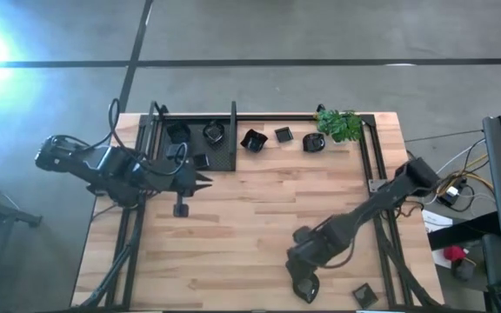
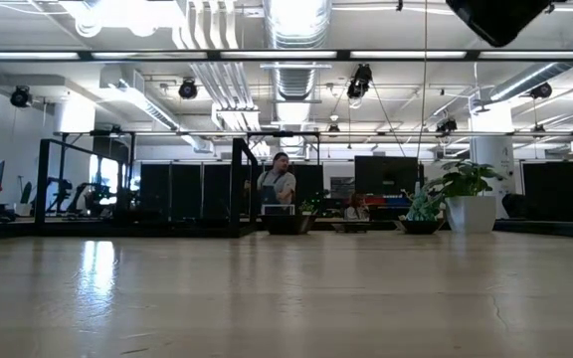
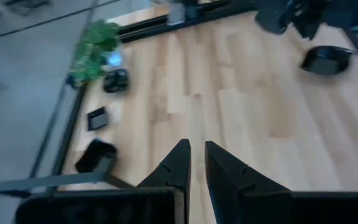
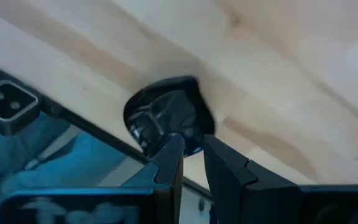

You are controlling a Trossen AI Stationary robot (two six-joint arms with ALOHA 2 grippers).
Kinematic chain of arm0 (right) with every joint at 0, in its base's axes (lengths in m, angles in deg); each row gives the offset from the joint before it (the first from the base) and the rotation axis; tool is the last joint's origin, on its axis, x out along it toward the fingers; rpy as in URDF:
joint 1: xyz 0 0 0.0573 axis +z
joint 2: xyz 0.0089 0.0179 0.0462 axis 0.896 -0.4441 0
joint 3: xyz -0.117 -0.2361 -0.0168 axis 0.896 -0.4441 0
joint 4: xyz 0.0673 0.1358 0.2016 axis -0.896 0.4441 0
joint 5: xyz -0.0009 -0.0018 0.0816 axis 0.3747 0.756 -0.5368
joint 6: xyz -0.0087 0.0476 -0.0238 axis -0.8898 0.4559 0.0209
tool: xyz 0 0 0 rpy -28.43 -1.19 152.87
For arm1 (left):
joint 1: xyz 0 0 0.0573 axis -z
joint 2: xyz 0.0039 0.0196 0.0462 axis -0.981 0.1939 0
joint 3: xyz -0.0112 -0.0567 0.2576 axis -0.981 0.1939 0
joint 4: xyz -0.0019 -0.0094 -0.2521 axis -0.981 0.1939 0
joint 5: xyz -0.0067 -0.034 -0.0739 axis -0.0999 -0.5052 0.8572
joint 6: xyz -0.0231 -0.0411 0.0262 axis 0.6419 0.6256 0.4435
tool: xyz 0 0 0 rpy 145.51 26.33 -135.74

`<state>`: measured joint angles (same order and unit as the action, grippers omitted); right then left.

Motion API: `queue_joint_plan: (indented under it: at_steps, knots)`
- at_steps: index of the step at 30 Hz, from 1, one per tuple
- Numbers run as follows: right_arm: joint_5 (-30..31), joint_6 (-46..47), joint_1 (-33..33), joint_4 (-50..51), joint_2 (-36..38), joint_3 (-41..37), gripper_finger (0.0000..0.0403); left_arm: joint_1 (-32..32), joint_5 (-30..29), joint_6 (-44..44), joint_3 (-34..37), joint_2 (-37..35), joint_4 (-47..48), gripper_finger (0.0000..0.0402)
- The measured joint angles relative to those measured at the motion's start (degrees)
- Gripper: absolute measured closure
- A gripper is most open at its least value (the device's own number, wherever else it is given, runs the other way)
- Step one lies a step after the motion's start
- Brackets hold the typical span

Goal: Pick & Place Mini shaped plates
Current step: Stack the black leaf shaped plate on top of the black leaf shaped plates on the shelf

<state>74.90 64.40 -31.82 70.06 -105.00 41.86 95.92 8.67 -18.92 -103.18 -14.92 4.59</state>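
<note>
- High view: the wooden table (image 1: 250, 235) carries a black rack (image 1: 194, 139) at its far left, with about 3 mini shaped plates (image 1: 215, 133) inside it.
- 3 more small black dishes (image 1: 283, 136) lie in a row along the far edge, between the rack and a green plant (image 1: 338, 124) at the far right.
- The left gripper (image 1: 205, 181) sits over the table just near of the rack, pointing right. In the left wrist view its fingers (image 3: 178, 167) stand close together with a narrow slit between them and nothing in it.
- The right gripper (image 1: 303, 291) is down at the near edge of the table, right of centre.
- Right wrist view: a rounded glossy black plate (image 4: 166, 118) lies on the wood by the table's edge, right at the tips of the right gripper's fingers (image 4: 174, 155). The gap is narrow; I cannot tell whether the rim is pinched.
- 1 more square plate (image 1: 364, 295) lies near the right near corner, just right of that gripper.
- Low view: a person (image 2: 281, 187) stands far off in the room behind the table.
</note>
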Motion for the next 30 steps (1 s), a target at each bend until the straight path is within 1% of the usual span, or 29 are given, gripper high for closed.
queue_joint_plan:
  at_steps: [3,9,14,17,19,23,28,30]
  knots:
    - [-2.16,-0.97,0.17,-1.75,-2.42,0.02,0.0342,0.0,2.44,-0.36,0.02,-0.13,0.69,0.036]
    - [-3.22,-1.8,0.32,-1.76,-4.94,0.02,0.0342,0.02,3.18,-1.26,0.04,-0.22,1.03,0.036]
    - [-3.05,-3.69,0.46,-1.48,-5.41,-0.37,0.0342,0.11,6.87,-1.54,0.04,-0.22,1.38,0.036]
    - [-0.81,-3.69,0.45,-0.96,-5.41,-1.09,0.0342,0.22,7.0,-2.36,0.1,-0.22,1.32,0.036]
    - [-0.42,-3.58,0.44,-1.02,-5.41,-1.35,0.0342,0.25,6.99,-3.28,0.43,-0.22,1.28,0.036]
    - [-0.36,-3.69,0.44,-1.13,-5.41,-1.81,0.0342,0.28,7.01,-3.5,1.61,-0.22,1.22,0.036]
    - [-0.33,-4.94,0.81,-1.47,-5.39,-1.97,0.0342,0.28,7.03,-4.02,4.98,-0.22,1.21,0.036]
    - [-0.31,-5.17,0.86,-1.55,-5.4,-2.31,0.0342,0.32,7.06,-4.37,6.26,-0.22,-0.35,0.036]
